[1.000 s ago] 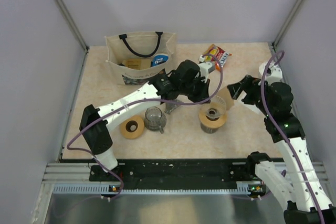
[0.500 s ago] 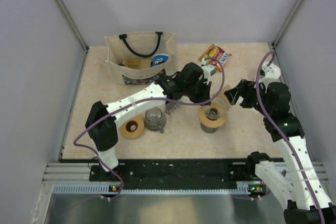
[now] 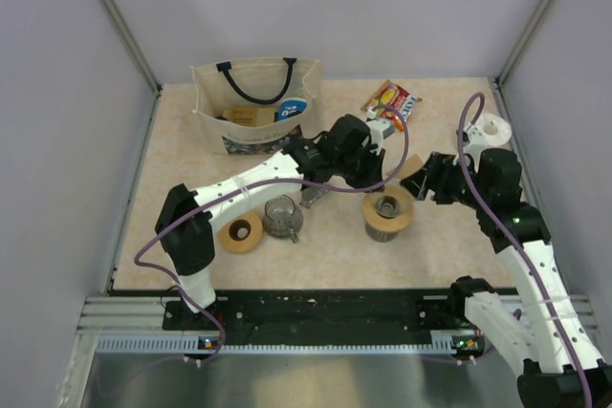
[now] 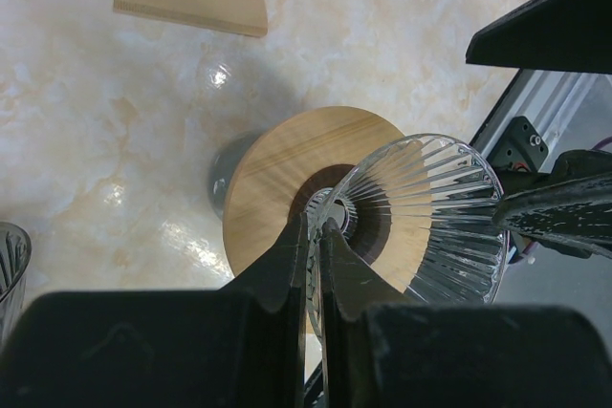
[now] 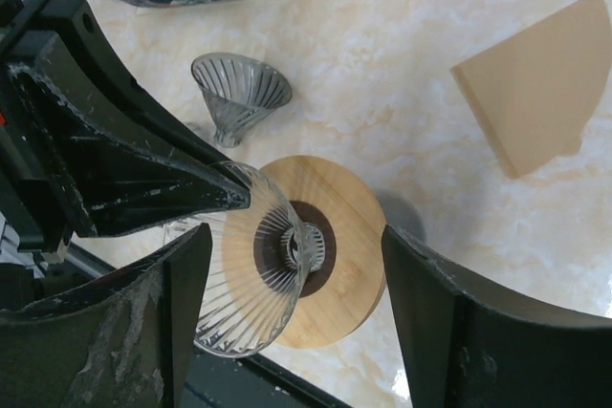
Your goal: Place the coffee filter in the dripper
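The left gripper clamps the rim of the dripper, seemingly steadying it. The right gripper, fingers wide apart, should reach the dripper nearby and pinch one edge.

left arm: white shell links with chunky black joint housings in between

right arm: same deal, white links and black joints, plus a row of tiny dark dots down the lower link

cables: purple, hanging in loose loops off both arms

left end effector: matte black fingers, thin tapered tips

right end effector: black too, pretty scuffed, whitish scratches and flecks all over

bases: black blocks, bottom of the frame
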Action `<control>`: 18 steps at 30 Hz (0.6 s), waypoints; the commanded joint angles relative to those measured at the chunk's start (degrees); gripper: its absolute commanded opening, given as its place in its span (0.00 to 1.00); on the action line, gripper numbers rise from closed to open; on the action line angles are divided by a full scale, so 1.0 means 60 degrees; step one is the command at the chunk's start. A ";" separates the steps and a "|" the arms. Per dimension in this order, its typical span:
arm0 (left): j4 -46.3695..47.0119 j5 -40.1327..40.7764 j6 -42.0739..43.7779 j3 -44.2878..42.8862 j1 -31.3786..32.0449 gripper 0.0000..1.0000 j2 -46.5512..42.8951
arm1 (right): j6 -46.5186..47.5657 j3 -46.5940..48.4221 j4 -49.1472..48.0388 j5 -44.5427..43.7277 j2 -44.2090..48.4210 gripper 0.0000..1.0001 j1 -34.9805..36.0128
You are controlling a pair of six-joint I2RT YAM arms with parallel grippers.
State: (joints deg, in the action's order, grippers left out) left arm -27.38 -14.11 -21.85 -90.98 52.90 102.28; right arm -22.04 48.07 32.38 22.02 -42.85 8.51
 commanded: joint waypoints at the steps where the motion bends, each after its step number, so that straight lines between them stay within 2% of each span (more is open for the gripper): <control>1: 0.0022 0.0242 0.0418 0.0222 -0.0043 0.00 0.0180 | 0.0041 -0.0058 0.0243 0.0386 -0.0065 0.70 0.0017; 9: 0.0153 0.0227 0.0477 0.0588 -0.0043 0.00 0.0253 | -0.0091 -0.0366 0.0258 0.1193 -0.0431 0.61 0.0017; 14: -0.0109 0.0579 0.0448 0.0530 -0.0043 0.00 0.0253 | -0.0178 -0.0497 0.0258 0.0974 -0.0490 0.35 0.0017; 18: -0.0315 0.0696 0.0389 0.0384 -0.0043 0.00 0.0326 | -0.0252 -0.0644 0.0345 0.0828 -0.0519 0.20 0.0031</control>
State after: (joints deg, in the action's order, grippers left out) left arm -24.21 -14.22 -21.17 -89.38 52.90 102.28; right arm -23.18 44.60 35.00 27.51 -46.02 8.51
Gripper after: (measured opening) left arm 0.086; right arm 0.254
